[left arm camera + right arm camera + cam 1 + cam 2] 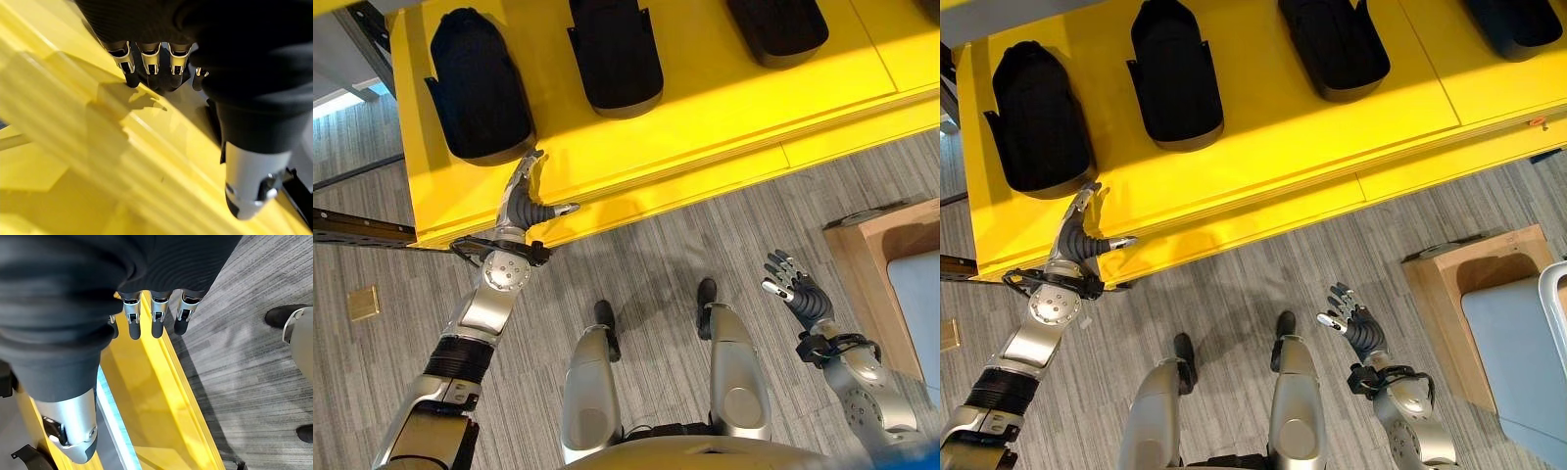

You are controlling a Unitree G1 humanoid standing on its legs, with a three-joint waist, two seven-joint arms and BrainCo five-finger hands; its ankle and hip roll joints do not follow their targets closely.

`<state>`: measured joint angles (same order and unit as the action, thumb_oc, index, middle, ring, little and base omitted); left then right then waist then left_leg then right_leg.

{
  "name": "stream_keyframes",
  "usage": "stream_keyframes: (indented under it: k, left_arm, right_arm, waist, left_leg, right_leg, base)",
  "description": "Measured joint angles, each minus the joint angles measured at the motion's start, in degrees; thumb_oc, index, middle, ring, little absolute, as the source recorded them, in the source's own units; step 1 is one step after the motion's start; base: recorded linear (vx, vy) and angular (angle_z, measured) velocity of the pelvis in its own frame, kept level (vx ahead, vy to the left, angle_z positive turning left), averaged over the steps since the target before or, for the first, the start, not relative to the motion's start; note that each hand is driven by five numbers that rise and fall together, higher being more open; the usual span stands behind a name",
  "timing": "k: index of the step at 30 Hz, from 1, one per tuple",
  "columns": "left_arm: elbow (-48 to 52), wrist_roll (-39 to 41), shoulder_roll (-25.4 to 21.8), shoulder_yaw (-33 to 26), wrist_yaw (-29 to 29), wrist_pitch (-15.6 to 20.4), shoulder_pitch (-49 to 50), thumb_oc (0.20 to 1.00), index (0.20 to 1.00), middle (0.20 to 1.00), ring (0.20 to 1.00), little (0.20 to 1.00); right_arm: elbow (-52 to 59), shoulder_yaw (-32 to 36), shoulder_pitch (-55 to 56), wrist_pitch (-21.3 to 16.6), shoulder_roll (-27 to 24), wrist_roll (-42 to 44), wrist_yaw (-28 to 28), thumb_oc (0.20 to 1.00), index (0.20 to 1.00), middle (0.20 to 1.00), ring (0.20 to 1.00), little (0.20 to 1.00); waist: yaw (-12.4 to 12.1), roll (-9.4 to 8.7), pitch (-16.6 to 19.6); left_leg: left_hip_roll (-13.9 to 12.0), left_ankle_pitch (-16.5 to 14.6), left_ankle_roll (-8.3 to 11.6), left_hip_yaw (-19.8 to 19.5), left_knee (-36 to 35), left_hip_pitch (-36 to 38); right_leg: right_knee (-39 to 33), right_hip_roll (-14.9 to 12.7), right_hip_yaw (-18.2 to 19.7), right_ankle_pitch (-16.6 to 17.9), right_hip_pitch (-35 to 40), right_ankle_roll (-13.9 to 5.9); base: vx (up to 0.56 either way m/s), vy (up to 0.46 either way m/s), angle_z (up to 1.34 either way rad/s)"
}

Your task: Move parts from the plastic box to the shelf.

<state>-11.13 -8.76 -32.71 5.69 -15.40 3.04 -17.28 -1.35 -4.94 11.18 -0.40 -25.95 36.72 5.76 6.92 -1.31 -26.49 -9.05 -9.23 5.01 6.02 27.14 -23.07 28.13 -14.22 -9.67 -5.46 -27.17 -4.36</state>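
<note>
Empty left robot hand (pixel 524 201), black parts (pixel 480 86) on yellow shelf (pixel 724 108)

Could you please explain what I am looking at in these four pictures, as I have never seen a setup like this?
This is a humanoid robot with two silver arms. Two pictures look down from its head; the other two come from cameras on its wrists. Before it is a flat yellow shelf carrying several black moulded plastic parts. The left hand reaches over the shelf's front edge, fingers straight, holding nothing. The right hand hangs open over the grey carpet, also empty. A light wooden crate stands at the robot's right.
</note>
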Motion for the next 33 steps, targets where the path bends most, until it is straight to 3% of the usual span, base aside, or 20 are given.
stream_keyframes:
  k: [33]
  left_arm:
    - [-11.7, 0.4, -3.2, 0.1, -0.8, -2.5, -11.0, 1.0, 1.0, 1.0, 1.0, 1.0]
  right_arm:
    - [-0.1, -0.4, 0.0, 0.5, 0.0, 0.0, 1.0, 1.0, 1.0, 1.0, 1.0, 1.0]
  waist:
    - [0.8, -0.27, -0.9]
  left_leg:
    - [-0.2, -0.4, 0.22, 0.1, 1.6, -0.1]
  right_leg:
    - [1.0, 0.2, 0.7, -0.3, -0.1, -0.07]
  base:
    - [0.01, 0.0, 0.0]
